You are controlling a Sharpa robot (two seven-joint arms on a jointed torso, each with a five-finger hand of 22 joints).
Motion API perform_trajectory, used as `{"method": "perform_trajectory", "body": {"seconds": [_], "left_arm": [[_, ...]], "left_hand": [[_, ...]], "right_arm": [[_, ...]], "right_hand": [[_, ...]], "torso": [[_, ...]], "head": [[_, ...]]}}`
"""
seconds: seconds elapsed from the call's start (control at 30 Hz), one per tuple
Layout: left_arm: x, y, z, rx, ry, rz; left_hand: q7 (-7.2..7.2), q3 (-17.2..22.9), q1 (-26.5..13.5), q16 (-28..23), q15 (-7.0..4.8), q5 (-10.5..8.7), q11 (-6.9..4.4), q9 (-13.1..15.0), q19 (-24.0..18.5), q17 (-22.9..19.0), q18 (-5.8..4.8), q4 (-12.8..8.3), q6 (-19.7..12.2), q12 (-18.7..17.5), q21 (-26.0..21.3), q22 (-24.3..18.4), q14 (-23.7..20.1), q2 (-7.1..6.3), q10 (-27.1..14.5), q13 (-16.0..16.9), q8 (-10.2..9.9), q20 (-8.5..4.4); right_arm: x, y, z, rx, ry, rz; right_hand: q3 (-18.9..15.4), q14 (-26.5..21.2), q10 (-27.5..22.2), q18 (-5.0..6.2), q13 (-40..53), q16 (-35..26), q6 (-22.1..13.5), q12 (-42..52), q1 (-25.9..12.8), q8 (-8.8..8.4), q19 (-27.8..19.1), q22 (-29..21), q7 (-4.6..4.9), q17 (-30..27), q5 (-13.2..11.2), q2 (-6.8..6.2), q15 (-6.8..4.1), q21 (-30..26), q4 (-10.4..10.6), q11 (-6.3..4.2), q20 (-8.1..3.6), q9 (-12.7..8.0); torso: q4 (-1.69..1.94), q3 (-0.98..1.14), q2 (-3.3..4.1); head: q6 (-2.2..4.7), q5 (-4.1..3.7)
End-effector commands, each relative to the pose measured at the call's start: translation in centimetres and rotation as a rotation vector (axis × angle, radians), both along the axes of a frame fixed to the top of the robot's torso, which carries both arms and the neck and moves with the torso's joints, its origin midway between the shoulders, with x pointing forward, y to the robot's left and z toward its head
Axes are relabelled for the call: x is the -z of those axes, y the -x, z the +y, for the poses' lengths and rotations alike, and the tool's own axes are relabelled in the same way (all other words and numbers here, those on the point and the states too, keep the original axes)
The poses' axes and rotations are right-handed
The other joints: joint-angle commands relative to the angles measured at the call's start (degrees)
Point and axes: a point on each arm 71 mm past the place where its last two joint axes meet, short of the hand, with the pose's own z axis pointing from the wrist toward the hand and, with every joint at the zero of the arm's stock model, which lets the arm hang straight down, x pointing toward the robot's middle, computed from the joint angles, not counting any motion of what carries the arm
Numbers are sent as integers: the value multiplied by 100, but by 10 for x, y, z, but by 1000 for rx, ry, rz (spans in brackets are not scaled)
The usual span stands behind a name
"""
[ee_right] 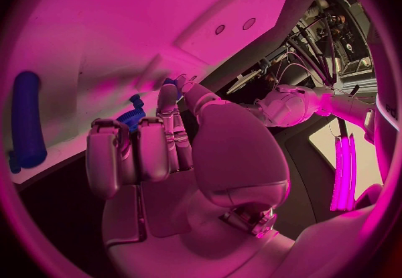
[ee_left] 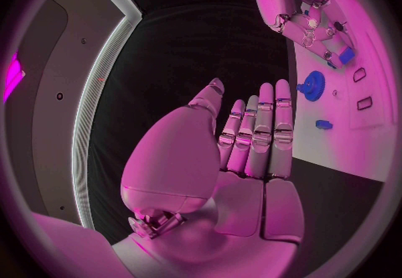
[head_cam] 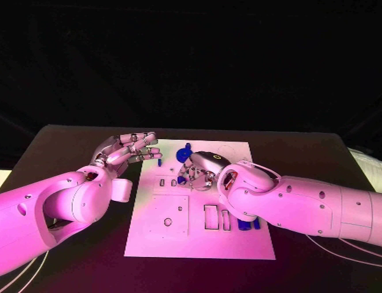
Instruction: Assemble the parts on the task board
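The white task board lies in the middle of the table. My right hand hovers over its far half with its fingers curled in, pinching a small blue part at the fingertips. A blue gear-like part stands on the board just beyond that hand, also seen at the board's far edge. A small blue part lies near it. My left hand floats by the board's far left corner, fingers straight and apart, holding nothing.
Two blue parts lie on the board's right side beside rectangular slots, partly under my right forearm. A blue rod rests on the board. Dark table surrounds the board.
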Motion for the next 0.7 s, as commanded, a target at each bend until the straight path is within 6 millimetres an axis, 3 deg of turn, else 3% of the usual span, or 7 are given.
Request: {"method": "perform_trajectory", "body": {"seconds": [0.03, 0.7], "left_arm": [[-1, 1, -2, 18, 12, -5], [-1, 0, -1, 15, 8, -1]], "left_hand": [[-9, 0, -21, -39, 11, -18, 9, 1, 31, 4, 50, -42, 12, -17, 5, -2, -3, 54, 7, 1, -12, 15], [-9, 0, -21, -39, 11, -18, 9, 1, 31, 5, 50, -42, 12, -17, 5, -2, -3, 54, 7, 1, -11, 15]], "right_arm": [[1, 0, 0, -8, 15, 4], [2, -1, -2, -12, 24, -3]], "right_hand": [[38, 263, -23, -3, -9, -14, 42, -44, -20, 27, 10, 239, 12, -3, 20, 58, -41, -8, 7, 2, -13, 3], [99, 255, -62, 2, -168, -46, 35, -247, -28, 7, -5, 218, 15, -30, 46, 42, -41, -23, -7, 3, -18, -4]], "torso": [[-4, 0, 0], [3, 1, 1]], "head": [[-3, 1], [-31, 8]]}}
